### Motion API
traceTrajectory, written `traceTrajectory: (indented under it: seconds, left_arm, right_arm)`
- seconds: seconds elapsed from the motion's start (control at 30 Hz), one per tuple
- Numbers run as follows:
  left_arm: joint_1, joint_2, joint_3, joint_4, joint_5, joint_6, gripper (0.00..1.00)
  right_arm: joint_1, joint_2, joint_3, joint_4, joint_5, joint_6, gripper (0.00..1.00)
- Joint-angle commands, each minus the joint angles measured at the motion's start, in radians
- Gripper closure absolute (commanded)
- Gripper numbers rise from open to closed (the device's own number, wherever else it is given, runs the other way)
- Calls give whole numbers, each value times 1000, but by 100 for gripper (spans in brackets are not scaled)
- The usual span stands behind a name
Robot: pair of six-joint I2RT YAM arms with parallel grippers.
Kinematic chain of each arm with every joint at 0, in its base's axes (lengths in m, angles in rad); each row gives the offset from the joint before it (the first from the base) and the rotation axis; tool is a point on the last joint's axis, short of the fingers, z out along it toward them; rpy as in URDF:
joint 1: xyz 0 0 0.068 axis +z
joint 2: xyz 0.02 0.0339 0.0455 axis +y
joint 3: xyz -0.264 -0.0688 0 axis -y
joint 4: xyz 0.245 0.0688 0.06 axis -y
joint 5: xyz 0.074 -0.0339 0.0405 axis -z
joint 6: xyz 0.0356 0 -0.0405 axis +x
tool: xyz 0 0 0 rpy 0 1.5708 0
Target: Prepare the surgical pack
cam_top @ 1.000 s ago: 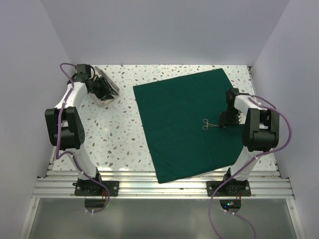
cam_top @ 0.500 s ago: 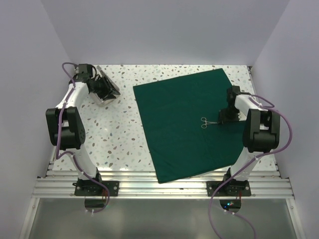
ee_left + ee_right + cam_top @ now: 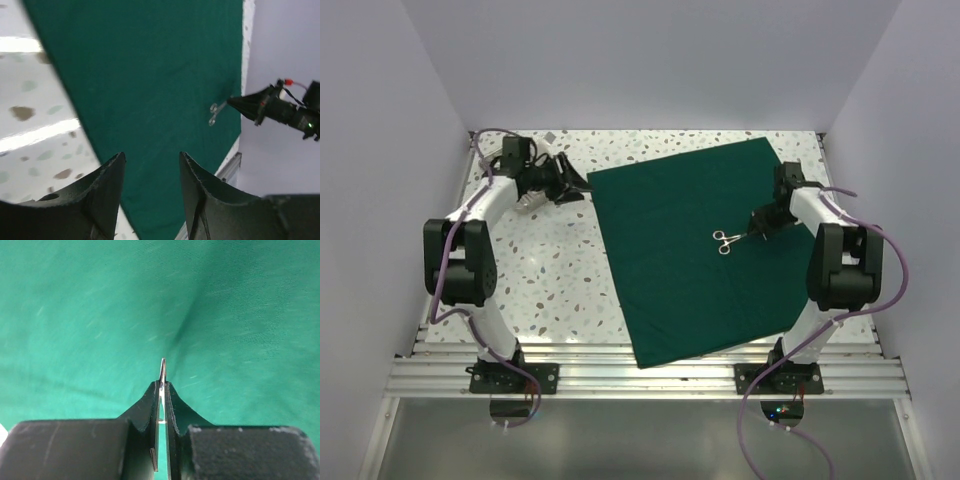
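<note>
Step in hand: it looks like the ring-handled instrument (image 3: 723, 239) is being lifted off the cloth. I'd raise it until it hangs clear, keeping a firm grip, without dragging wrinkles into the fabric.
Left end effector (image 3: 575, 184): released, its 2 fingers partway apart with nothing between them. It hovers over the speckled desk (image 3: 550, 270), just beside the cloth's left edge.
Surgical pack (image 3: 670, 260): a dark green drape spread flat over the right half of the desk, its near corner reaching the metal rail.
Instrument: over the drape right of its middle, rings pointing left. From here I cannot tell whether it rests on the cloth or sits just above it.
Right end effector (image 3: 752, 228): clenched tight on the instrument's thin steel end, and touching nothing else.
</note>
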Motion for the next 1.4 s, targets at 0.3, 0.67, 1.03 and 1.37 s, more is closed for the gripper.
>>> traceTrajectory:
  seconds: [0.3, 0.67, 1.03, 1.37]
  left_arm:
    - [-211, -44, -44, 400, 264, -133, 41]
    - [-349, 59, -1, 460, 248, -98, 32]
    - [-460, 189, 62, 437, 256, -67, 34]
    - [-484, 199, 12, 590, 356, -179, 86]
  right_arm:
    - [184, -22, 166, 105, -230, -368, 100]
    - [334, -83, 228, 91, -311, -393, 100]
    - [373, -108, 251, 90, -347, -357, 100]
    - [383, -97, 274, 93, -364, -353, 100]
